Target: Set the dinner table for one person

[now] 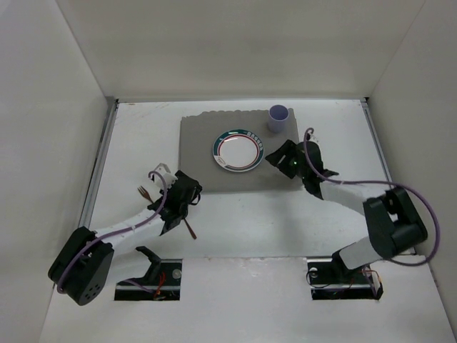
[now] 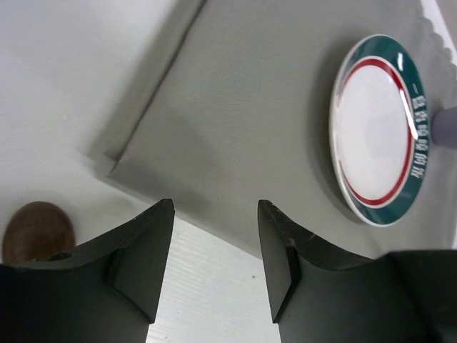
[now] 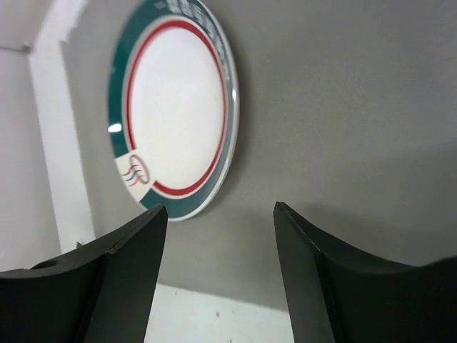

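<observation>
Left jaws: stood wide apart and held nothing.
Right jaws: also wide apart and held nothing.
Tabletop (image 1: 250, 229): white, lying beneath both pairs of jaws. In the left wrist view a bare strip of it showed in the gap of the left jaws.
Placemat (image 1: 203, 153): grey, flat on the tabletop. Its near-left corner lay just ahead of the left jaws, and the right jaws hung over its right part.
Plate (image 1: 238, 150): white with a green and red rim, on the placemat. It was ahead and to the right of the left jaws, well apart from them. It was near the right jaws, ahead and to their left, and not touching them.
Cup (image 1: 278, 118): purple, upright near the far right corner of the placemat, beyond the right jaws and beyond the plate.
Fork (image 1: 145, 191): brown, on the tabletop, just to the left of the left jaws.
Brown utensil (image 1: 190, 229): on the tabletop on the near side of the left jaws. What kind it was could not be told.
Brown round thing (image 2: 37, 232): showed low and to the left of the left jaws in the wrist view, partly hidden. It could not be identified.
</observation>
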You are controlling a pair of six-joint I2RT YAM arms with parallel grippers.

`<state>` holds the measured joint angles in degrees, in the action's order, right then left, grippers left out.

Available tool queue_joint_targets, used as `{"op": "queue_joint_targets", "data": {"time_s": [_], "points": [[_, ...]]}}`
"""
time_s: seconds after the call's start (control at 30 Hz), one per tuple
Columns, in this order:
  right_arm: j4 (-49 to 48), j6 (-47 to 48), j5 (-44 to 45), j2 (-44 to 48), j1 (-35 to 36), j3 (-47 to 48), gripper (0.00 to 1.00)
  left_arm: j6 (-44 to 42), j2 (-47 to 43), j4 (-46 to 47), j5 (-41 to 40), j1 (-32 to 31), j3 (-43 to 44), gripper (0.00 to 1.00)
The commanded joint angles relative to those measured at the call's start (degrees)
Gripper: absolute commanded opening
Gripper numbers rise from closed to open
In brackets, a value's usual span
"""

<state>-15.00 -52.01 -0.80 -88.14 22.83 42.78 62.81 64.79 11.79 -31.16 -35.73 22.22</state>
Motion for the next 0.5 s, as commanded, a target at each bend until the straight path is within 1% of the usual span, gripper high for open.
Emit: {"op": "queue_joint_targets", "data": {"time_s": [0.0, 0.13, 0.27, 0.33, 0.47], "points": [[-0.73, 3.58, 7.02, 10.49, -0.46, -6.72, 0.68, 3.29, -0.37, -3.53, -2.42, 0.52, 0.37, 0.48], [2.25, 1.3, 12.13, 20.18, -2.92, -15.26, 0.67, 4.17, 1.29, -3.62, -1.63, 1.93, 0.63, 0.48], [4.1, 0.07, 14.15, 26.43, -7.39, -21.42, 0.65, 4.69, 2.18, -3.35, -1.1, 2.28, 0.28, 0.48], [5.59, 0.33, 14.25, 27.49, -8.98, -22.13, 0.65, 4.52, 2.26, -3.36, -0.84, 2.46, 0.28, 0.48], [5.78, 0.86, 13.11, 25.83, -10.39, -21.87, 0.63, 4.78, 3.84, -2.39, -0.75, 2.72, 0.19, 0.48]]}}
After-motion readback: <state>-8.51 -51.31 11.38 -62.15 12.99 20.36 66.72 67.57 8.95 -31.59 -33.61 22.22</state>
